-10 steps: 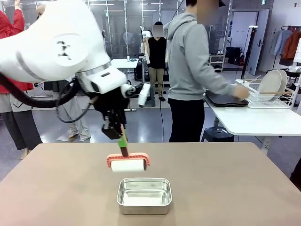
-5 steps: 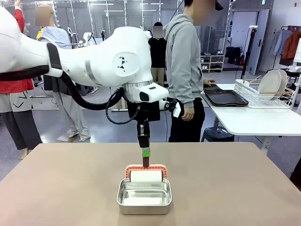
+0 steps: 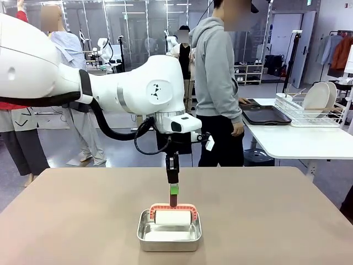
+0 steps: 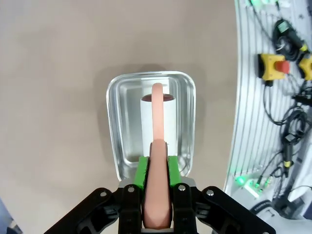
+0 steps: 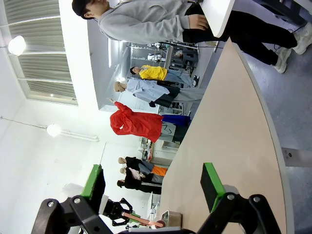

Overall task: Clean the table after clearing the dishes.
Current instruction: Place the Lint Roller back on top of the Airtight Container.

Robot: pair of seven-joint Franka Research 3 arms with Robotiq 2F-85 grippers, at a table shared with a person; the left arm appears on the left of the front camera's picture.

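We see a plain brown-taupe table [image 3: 66,221] under a shiny steel pan [image 3: 169,232]. The roller [image 3: 172,215] in it has a white roll and a coral-pink frame and handle — held between green pads [image 4: 142,173] on a black gripper [image 4: 157,170]. The person's hoodie [image 3: 215,66] is grey — the far tray [image 3: 266,115] dark brown.

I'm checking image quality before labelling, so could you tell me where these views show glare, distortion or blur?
Front view: evenly lit and sharp, with soft reflections inside the pan. Left wrist view: wide-angle bending curves the rail at the right; the roller is crisp, the left end effector slightly soft. Right wrist view: rolled sideways, the windows and lamps blown out, the table edge bowed.
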